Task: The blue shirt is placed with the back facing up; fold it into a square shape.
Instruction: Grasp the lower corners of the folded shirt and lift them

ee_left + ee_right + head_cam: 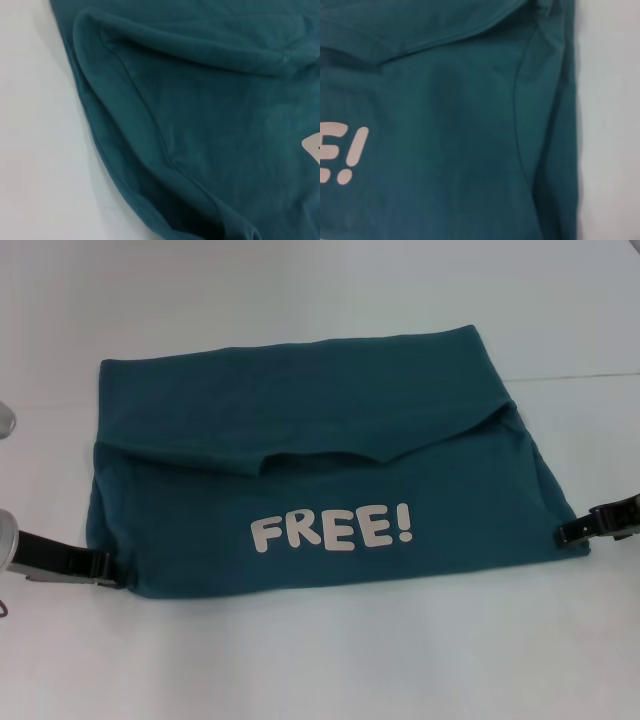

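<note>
On the white desk (300, 660) the blue shirt (330, 440) lies half-folded, white "FREE!" print (330, 530) up. Left hand (108, 568) and right hand (562, 533) sit at its near corners; the left grips it; can't tell the right's grip. Lift evenly, align edges, avoid skew.

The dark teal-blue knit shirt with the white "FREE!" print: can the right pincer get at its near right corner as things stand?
Probably yes. The right pincer already sits at the near right corner of the dark teal-blue knit shirt, and nothing on the white table stands between them. Whether it grips the cloth cannot be told.
</note>
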You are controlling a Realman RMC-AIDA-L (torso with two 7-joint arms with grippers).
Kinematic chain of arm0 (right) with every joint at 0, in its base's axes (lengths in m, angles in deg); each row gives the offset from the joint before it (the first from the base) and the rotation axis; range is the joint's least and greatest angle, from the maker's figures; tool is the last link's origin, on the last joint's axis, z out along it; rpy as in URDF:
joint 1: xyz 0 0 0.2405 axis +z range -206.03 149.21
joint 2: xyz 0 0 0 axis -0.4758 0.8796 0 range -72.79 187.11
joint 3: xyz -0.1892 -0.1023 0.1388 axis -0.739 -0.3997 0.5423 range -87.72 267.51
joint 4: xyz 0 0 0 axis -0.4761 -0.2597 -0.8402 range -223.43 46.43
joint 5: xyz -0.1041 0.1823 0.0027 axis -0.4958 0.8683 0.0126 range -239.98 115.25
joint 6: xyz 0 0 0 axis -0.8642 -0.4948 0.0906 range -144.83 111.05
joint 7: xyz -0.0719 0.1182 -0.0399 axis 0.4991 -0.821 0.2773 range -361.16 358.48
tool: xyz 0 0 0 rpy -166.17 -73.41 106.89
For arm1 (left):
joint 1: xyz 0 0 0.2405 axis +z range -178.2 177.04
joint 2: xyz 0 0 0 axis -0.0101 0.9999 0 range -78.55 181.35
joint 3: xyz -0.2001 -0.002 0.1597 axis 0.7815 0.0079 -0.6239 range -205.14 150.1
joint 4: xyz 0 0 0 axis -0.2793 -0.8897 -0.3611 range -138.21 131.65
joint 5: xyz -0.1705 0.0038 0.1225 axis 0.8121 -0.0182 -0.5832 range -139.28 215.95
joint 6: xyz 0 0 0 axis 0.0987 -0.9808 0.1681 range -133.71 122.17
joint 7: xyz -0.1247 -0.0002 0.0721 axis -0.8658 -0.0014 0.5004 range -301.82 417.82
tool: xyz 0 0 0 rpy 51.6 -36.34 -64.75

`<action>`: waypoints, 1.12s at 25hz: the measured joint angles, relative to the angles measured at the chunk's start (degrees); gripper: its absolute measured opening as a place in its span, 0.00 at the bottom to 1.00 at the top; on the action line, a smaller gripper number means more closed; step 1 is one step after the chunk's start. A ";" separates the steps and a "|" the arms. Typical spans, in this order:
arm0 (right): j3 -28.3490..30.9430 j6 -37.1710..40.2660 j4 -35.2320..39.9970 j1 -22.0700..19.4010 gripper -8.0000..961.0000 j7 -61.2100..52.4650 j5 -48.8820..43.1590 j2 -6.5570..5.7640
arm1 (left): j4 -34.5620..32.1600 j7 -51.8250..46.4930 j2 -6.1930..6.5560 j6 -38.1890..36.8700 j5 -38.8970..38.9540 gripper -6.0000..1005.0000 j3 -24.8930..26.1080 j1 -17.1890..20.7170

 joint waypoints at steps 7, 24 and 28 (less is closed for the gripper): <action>-0.44 -2.61 -4.34 1.83 0.95 -0.05 -0.51 0.05 | -0.03 0.00 -0.03 -0.01 0.00 0.06 0.00 0.00; -0.92 -4.41 -6.65 3.03 0.95 -2.21 -3.60 0.22 | 0.22 -0.08 0.06 -0.01 0.00 0.07 0.01 -0.22; -1.00 -5.13 -7.54 3.22 0.95 -2.21 -3.62 0.32 | 0.27 -0.08 0.06 -0.01 0.00 0.07 0.00 -0.22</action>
